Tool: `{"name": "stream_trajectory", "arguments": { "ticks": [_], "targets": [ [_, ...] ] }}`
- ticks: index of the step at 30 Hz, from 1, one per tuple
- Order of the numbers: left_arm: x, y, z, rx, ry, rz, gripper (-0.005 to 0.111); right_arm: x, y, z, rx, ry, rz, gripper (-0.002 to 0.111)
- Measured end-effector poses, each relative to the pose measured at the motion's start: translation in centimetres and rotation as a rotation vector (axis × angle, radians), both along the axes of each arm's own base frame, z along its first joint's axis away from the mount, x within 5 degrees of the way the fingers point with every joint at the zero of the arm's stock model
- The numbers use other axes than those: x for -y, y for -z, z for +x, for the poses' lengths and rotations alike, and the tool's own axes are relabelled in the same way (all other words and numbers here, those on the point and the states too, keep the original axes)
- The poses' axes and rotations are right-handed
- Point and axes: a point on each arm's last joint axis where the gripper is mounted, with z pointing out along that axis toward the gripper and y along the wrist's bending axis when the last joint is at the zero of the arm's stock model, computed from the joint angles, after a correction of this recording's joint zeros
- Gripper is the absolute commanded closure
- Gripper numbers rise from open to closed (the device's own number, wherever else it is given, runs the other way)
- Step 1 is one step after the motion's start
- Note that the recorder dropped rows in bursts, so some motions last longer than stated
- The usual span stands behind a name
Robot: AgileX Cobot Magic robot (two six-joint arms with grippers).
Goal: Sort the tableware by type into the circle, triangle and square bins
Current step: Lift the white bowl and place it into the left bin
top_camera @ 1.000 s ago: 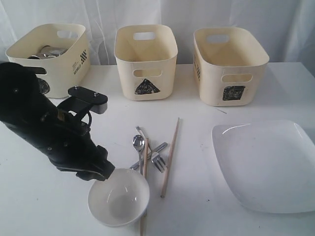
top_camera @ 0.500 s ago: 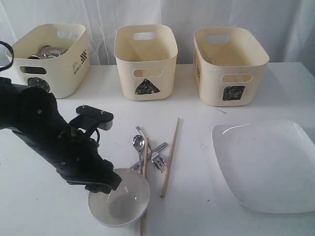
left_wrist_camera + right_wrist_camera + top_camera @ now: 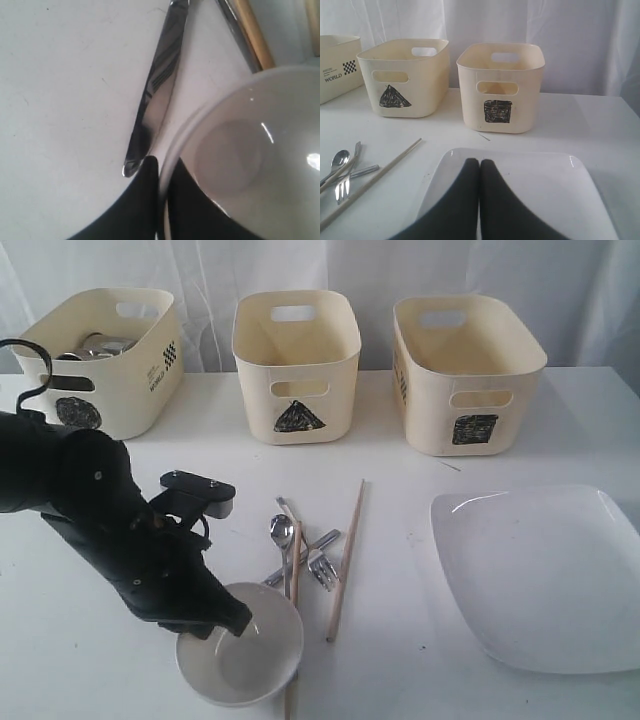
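Sitting square plate [image 3: 540,575]: right side of the tabletop [image 3: 420,455], untouched; the right end effector [image 3: 479,161] hangs over it, fingers pressed together, empty.
Circle tub [image 3: 120,370]: far left, steel pieces [image 3: 95,345] inside; likely the bowl's home.
White bowl [image 3: 262,660]: front of the tabletop, touching the cutlery [image 3: 300,550]; looks glazed, stiff, slick, chippable.
Left end effector [image 3: 161,162]: pinched narrow on the bowl's rim, one finger inside; the rim seems the only hold.

White table [image 3: 400,500] holds tubs [image 3: 296,365], cutlery [image 3: 300,548], bowl [image 3: 255,665], plate [image 3: 540,575].
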Motion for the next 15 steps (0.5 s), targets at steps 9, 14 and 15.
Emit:
{"name": "stream_trajectory", "arguments": {
  "ticks": [9, 14, 15],
  "targets": [
    [-1.1, -6.5, -0.4, 0.203, 0.080, -0.018, 0.107, 0.0, 0.0, 0.0, 0.000, 0.000, 0.000, 0.108],
    [-3.2, -13.4, 0.7, 0.525, 0.003, 0.020, 0.107, 0.0, 0.0, 0.0, 0.000, 0.000, 0.000, 0.108],
    [-4.0, -14.7, 1.4, 0.589, -0.053, 0.036, 0.107, 0.0, 0.0, 0.0, 0.000, 0.000, 0.000, 0.108]
  ]
}}
